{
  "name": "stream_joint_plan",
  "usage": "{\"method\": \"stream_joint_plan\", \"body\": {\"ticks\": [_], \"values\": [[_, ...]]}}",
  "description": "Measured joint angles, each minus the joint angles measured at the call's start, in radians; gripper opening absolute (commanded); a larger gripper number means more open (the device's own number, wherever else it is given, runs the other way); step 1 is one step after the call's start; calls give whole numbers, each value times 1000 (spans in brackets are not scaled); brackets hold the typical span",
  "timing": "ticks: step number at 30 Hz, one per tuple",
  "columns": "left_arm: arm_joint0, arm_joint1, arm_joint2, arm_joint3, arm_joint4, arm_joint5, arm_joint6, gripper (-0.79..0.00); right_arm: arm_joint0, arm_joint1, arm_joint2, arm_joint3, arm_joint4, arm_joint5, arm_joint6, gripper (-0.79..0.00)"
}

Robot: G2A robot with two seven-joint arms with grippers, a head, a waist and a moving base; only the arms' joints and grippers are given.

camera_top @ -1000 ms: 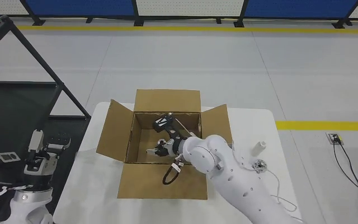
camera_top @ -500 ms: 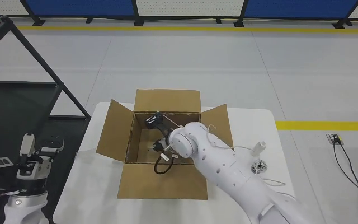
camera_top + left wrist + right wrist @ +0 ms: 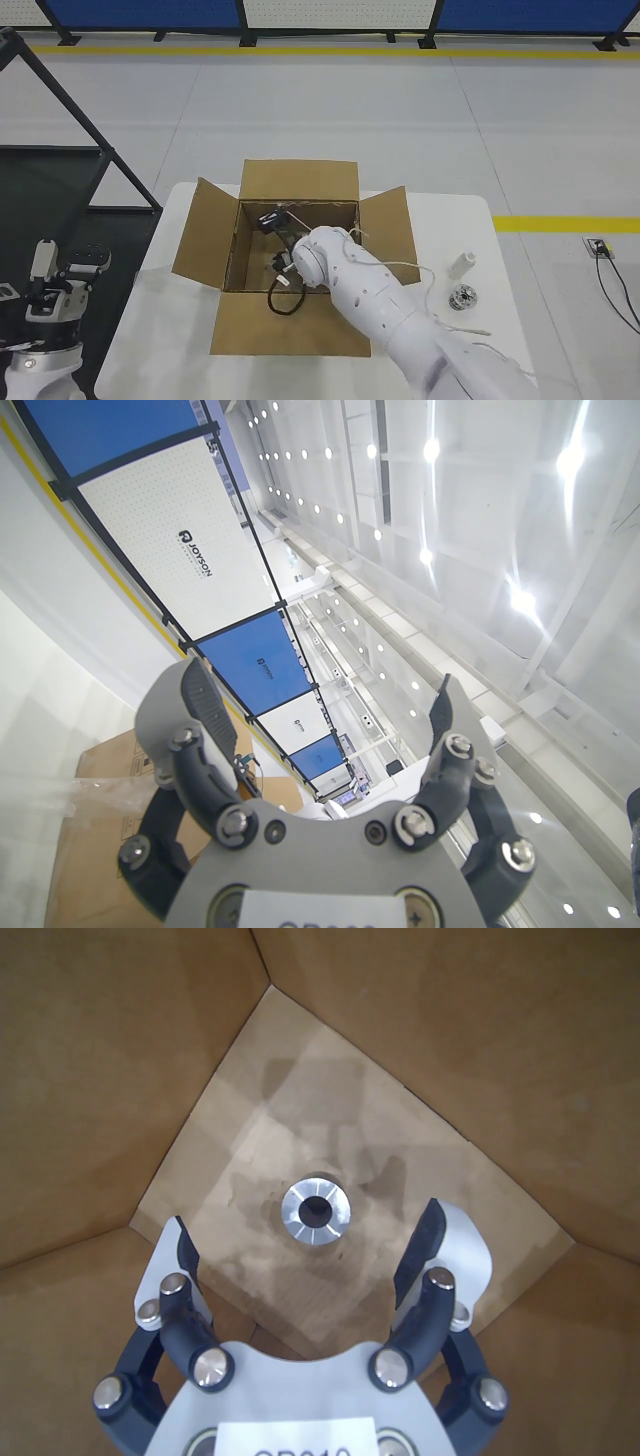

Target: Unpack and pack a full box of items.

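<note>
The cardboard box (image 3: 298, 180) sits open on the white table (image 3: 440, 215), with all 4 flaps folded out. The right arm goes down into it. The right gripper (image 3: 306, 1212) hangs above the box floor with its jaws wide apart and nothing in them. Right under it stands 1 silver metal part (image 3: 316, 1218), round with a hole in the middle. It stands upright on the floor of the box, and the jaws do not touch it. It is the only thing I can see on the box floor.

2 things lie out on the table beside the box: a small white bottle (image 3: 461, 263) and a round silver piece (image 3: 462, 297), close together. So the unpacking looks nearly done, with this 1 part left to lift out. All the packing back in is not yet done.

The left gripper (image 3: 318, 672) is off past the table's edge. It points up at the ceiling, with its jaws wide and empty.
</note>
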Motion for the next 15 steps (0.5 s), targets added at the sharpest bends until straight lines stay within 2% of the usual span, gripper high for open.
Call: {"method": "stream_joint_plan", "body": {"ticks": [3,5,6,9,12,15], "values": [[1,-1,6,-5,7,4,2,0,0,-23,1,44,10,-1,-26,0],[1,-2,8,-5,11,4,4,0,0,-36,5,73,18,0,-47,-46],[1,-2,8,-6,13,4,5,0,0,-41,7,85,21,-1,-55,-105],[2,-3,9,-6,14,7,7,0,1,-56,11,118,26,1,-76,-191],[2,-4,8,-5,15,7,9,0,3,-67,17,144,30,7,-93,-342],[3,-5,8,-4,15,8,9,0,5,-74,26,167,37,14,-116,-403]]}}
